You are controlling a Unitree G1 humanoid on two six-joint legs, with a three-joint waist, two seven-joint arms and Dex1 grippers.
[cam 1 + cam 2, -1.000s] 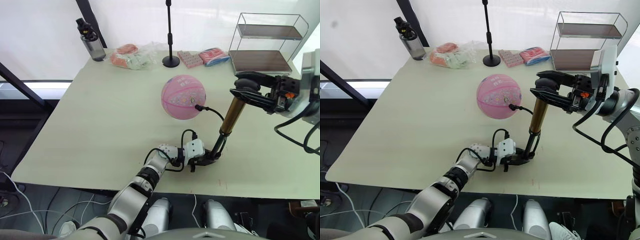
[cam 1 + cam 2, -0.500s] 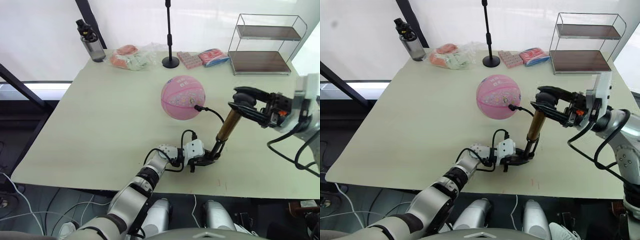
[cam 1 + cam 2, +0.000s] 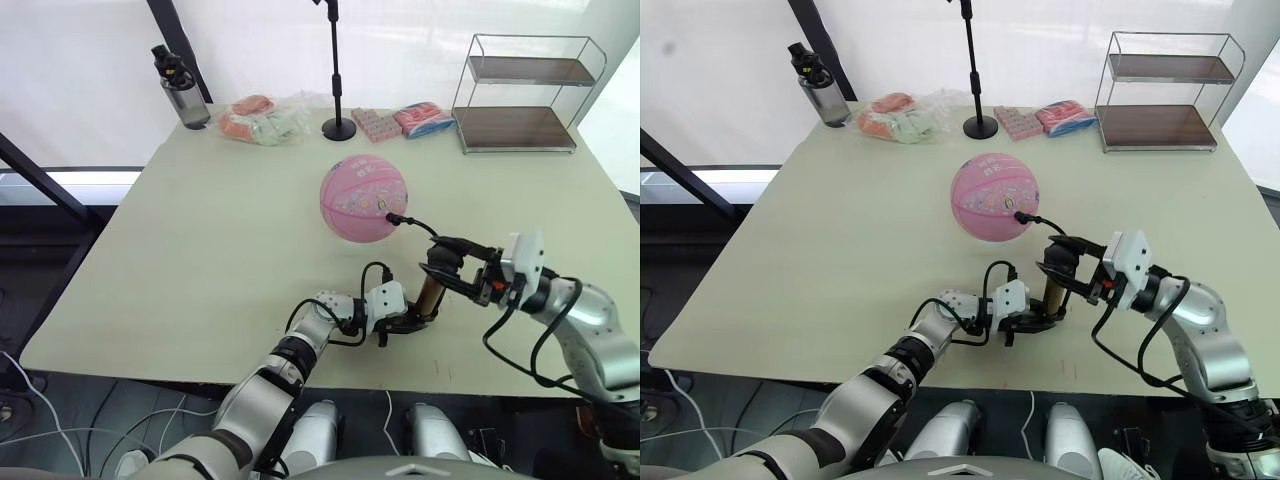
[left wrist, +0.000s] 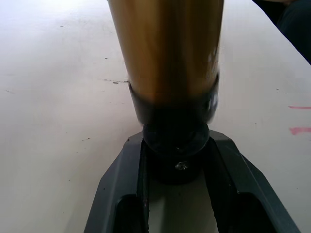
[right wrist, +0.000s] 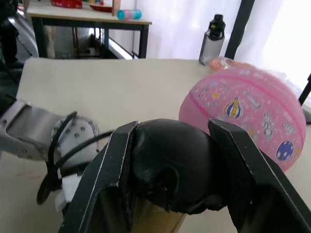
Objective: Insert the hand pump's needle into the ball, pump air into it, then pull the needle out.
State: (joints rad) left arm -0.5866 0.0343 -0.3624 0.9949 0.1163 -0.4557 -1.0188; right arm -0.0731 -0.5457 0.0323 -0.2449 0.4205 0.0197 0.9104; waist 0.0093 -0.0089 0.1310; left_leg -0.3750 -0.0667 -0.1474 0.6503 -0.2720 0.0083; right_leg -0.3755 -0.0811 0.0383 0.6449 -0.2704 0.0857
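Observation:
The pink ball [image 3: 363, 197] rests mid-table. The needle's black fitting [image 3: 394, 216] sits at its valve, the pin itself hidden, and a thin black hose [image 3: 425, 229] arcs to the hand pump. The pump's gold barrel [image 3: 430, 296] stands near the front edge, leaning a little. My left gripper [image 3: 417, 321] lies low on the table, shut on the pump's black base cap [image 4: 176, 145]. My right gripper [image 3: 446, 263] is shut on the black handle [image 5: 170, 165], which sits low on the barrel.
A wire two-tier shelf [image 3: 520, 95] stands back right. Along the back are a black stand [image 3: 338, 125], pink packets [image 3: 400, 120], a plastic bag of items [image 3: 262, 115] and a dark bottle [image 3: 177, 90]. The table's front edge [image 3: 400, 385] runs close to the pump.
My right gripper has pushed the handle down and toward the barrel, so the pump is much shorter. The ball and my left gripper have stayed put.

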